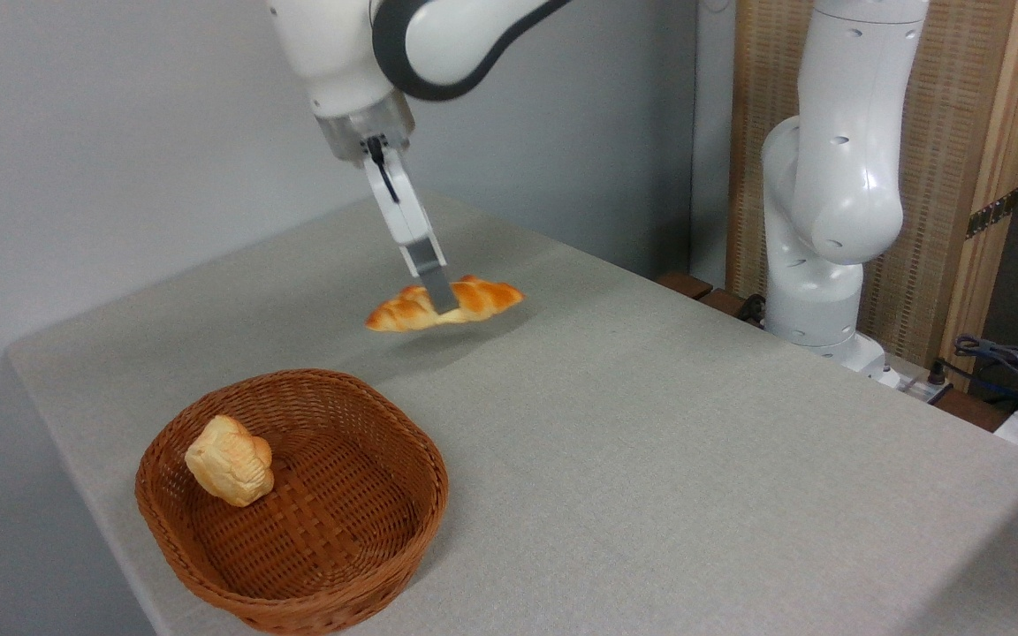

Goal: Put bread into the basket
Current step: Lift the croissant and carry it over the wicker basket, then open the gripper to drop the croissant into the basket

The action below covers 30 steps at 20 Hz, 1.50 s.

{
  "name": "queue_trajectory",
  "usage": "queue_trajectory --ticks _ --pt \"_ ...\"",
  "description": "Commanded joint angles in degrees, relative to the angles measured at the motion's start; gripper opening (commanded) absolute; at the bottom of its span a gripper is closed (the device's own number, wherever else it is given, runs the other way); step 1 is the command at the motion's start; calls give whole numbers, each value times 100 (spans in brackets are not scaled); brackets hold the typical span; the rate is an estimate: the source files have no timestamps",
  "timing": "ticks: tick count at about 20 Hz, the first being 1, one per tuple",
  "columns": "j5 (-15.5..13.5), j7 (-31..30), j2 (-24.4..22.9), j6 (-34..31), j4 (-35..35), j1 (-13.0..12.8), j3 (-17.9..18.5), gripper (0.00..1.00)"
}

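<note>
The bread [482, 299], a long golden-orange braided loaf with pointed ends, hangs level a little above the table, behind the basket and to its right. My gripper [444, 305] is shut on its middle; one grey finger [436, 281] shows in front and the other is hidden behind the loaf. A shadow lies on the table under the loaf. The basket [350, 521], round, shallow and reddish-brown wicker, stands at the table's front left corner.
A small pale bun [231, 460] leans against the basket's left inner wall. The grey table [650, 442] runs wide to the right. The arm's white base [827, 221] stands at the far right edge, with cables [1004, 362] beside it.
</note>
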Motion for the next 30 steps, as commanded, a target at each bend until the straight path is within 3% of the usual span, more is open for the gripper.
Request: queue_trajectory --ticks 1,7,10,12,14,15,26,30 --pt "178 -30 65 395 558 475 14 36" --pt "345 -30 310 1748 585 1222 14 38" --pt "337 -47 513 2505 577 1425 14 39" --pt "336 -39 583 2866 577 1505 14 61" --pt "337 -38 688 3069 577 1522 14 94" --pt "337 -38 706 3148 577 1531 23 100" --pt "337 -82 733 3184 576 1531 31 100" --pt "354 -100 496 3061 577 1522 190 100"
